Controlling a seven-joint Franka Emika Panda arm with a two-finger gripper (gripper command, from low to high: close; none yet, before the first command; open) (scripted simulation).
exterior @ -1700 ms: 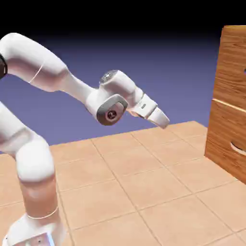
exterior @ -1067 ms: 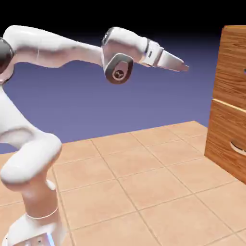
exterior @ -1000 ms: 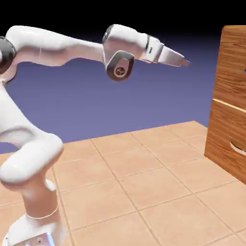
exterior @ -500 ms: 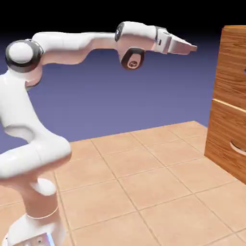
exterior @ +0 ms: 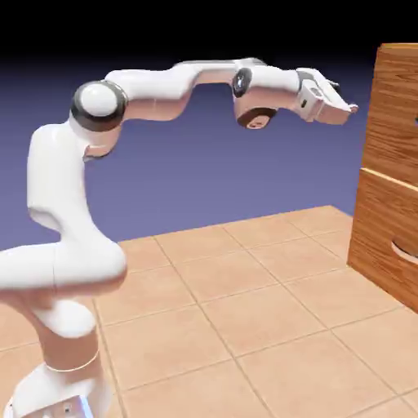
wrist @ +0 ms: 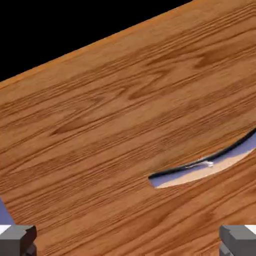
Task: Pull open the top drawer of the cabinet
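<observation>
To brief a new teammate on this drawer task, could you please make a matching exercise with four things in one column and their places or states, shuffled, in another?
1. the gripper
2. the top drawer
3. the top drawer's handle
4. the lower drawer

A. below the pale seam in the exterior view
B. curved, with a dark upper edge, in the hand view
C. jaws wide apart, nothing between them
D. closed, above the pale seam

Pairs: 1-C, 2-D, 3-B, 4-A

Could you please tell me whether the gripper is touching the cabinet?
Apart: the exterior view shows backdrop between the gripper and the cabinet.
</observation>
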